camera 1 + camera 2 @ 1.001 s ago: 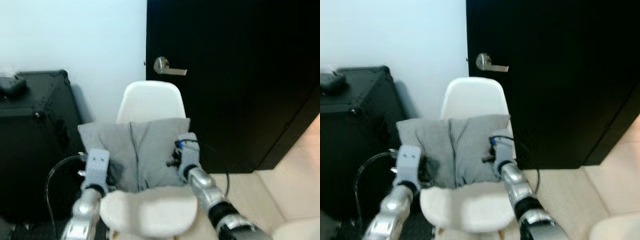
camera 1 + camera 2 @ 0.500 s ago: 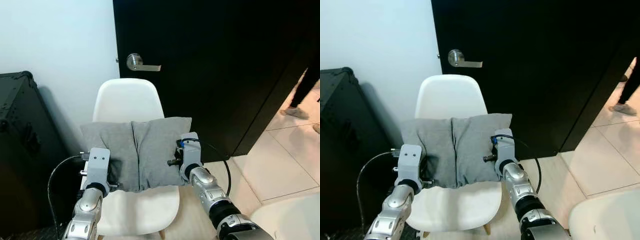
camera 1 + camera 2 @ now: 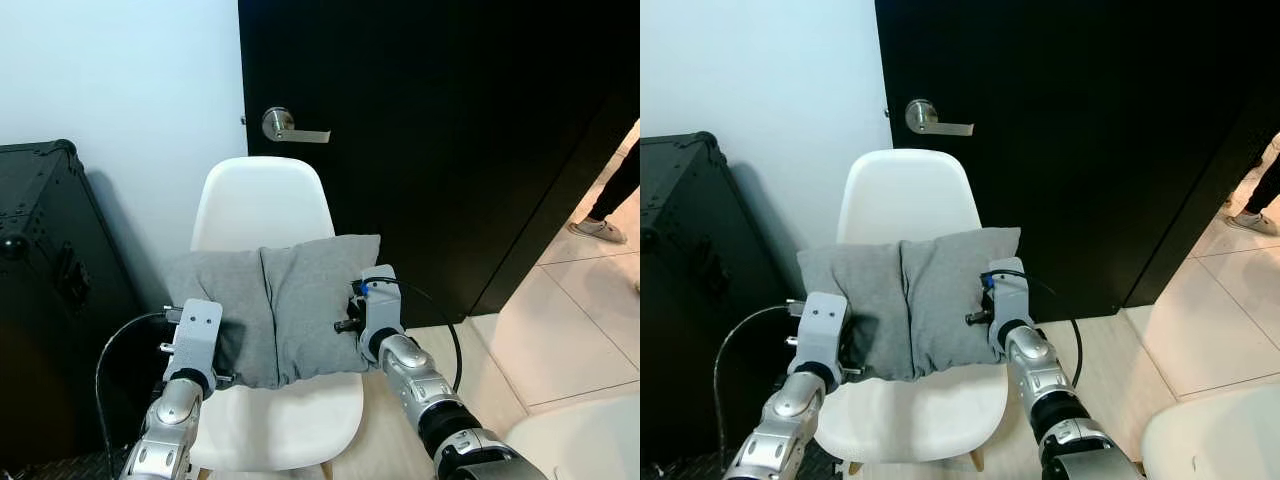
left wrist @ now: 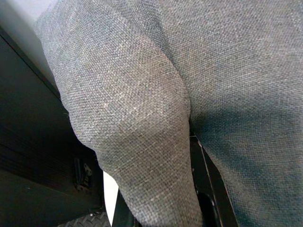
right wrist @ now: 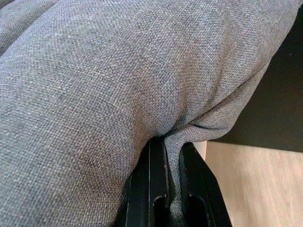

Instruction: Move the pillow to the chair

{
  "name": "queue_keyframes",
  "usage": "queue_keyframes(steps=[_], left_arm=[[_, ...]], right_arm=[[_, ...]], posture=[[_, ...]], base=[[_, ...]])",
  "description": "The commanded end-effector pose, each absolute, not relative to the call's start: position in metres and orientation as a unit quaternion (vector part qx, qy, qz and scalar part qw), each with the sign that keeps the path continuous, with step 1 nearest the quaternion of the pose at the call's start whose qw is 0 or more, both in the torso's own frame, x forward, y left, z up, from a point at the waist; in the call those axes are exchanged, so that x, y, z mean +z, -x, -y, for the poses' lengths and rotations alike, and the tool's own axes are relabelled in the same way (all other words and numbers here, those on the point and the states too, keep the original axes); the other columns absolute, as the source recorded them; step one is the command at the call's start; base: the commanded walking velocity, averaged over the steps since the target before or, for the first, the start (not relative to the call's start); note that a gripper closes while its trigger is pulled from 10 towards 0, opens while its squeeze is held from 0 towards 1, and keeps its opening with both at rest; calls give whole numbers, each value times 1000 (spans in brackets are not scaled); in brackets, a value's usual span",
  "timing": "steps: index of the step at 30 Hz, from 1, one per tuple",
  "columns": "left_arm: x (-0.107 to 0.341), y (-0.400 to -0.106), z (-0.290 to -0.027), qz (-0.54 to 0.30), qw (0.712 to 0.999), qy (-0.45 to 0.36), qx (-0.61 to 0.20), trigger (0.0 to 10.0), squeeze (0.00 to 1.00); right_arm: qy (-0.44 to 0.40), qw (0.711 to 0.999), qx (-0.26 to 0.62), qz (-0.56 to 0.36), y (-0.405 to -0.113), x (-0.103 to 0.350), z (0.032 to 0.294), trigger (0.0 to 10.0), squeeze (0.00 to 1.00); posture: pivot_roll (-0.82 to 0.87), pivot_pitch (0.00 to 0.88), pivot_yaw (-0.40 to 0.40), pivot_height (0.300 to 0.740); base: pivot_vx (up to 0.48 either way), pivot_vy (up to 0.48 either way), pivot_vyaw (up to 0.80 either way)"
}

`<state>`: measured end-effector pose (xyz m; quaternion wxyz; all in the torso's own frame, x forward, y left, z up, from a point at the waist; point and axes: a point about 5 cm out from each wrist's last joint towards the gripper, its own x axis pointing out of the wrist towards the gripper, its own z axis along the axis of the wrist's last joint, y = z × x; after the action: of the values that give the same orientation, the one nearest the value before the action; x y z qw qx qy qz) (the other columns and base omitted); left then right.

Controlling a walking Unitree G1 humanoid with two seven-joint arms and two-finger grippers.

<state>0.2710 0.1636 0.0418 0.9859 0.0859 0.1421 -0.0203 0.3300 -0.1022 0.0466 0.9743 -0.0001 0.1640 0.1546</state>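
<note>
From the head cameras, the grey pillow [image 3: 270, 310] hangs upright between both grippers, just above the seat of the white chair [image 3: 255, 200] that stands by the black door [image 3: 450, 150] and a black case [image 3: 40, 280]. The left gripper [image 3: 205, 375] pinches its lower left corner, the right gripper [image 3: 352, 325] its right edge. Against half a second ago the camera has shifted slightly; the pillow looks no lower, so setting it down remains. The left wrist view shows cloth bunched over one black finger [image 4: 208, 189]. The right wrist view shows fingers [image 5: 156, 189] narrowly clamping a fold.
</note>
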Motion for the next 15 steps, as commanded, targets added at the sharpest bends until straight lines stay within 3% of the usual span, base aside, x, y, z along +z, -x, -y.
queue_keyframes(steps=[1,15], left_arm=[[48,-276,-154,-124,987,-92,-42,10000,0],[46,-277,-154,-127,987,-92,-42,10000,0]], right_arm=[[-7,971,180,-157,-330,50,91,10000,0],[3,969,185,-163,-330,48,90,10000,0]], posture=[[126,0,-63,688],[125,0,-70,659]], base=[[0,0,0],[0,0,0]])
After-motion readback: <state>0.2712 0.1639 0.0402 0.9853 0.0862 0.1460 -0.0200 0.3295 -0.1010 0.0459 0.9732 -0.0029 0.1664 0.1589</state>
